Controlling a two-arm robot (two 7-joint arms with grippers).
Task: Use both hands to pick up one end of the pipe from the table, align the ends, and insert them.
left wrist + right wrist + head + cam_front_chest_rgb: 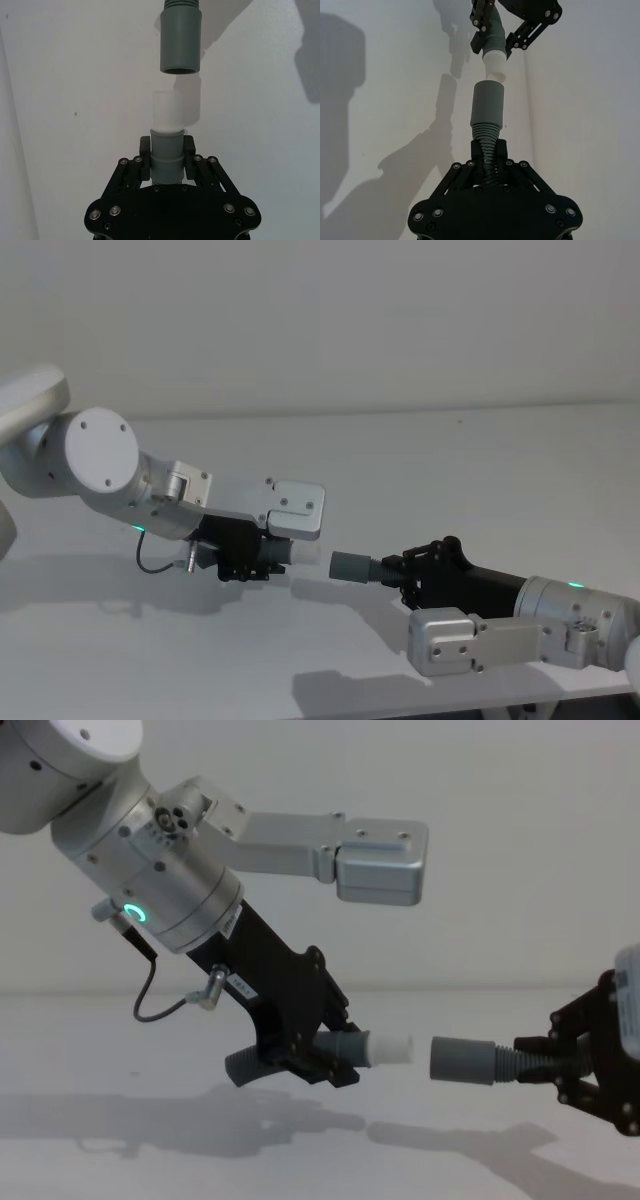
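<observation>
Black jaws of the right gripper (405,568) clamp together on the ribbed body of one hose piece (487,137), low at the right of the head view and nearest the robot. From that grip the hose runs forward to its wider grey cuff (349,566), which hangs in the air above the table (480,470) with its open mouth facing left.

Just beyond the cuff lies a small gap. In the chest view the cuff (462,1060) and the white tip (392,1049) of the other hose piece face each other nearly in line, close but not touching. The left wrist view shows the same: the white tip (167,111) points straight at the cuff's mouth (180,44), apart from it.

Farther left, the left gripper (322,1058) is closed around the second hose piece (250,1066) on the grey collar just behind the white tip; its ribbed tail curves out behind the jaws. A green ring light (134,913) glows on the left silver wrist. Both pieces are held clear of the white table, whose surface carries their shadows.
</observation>
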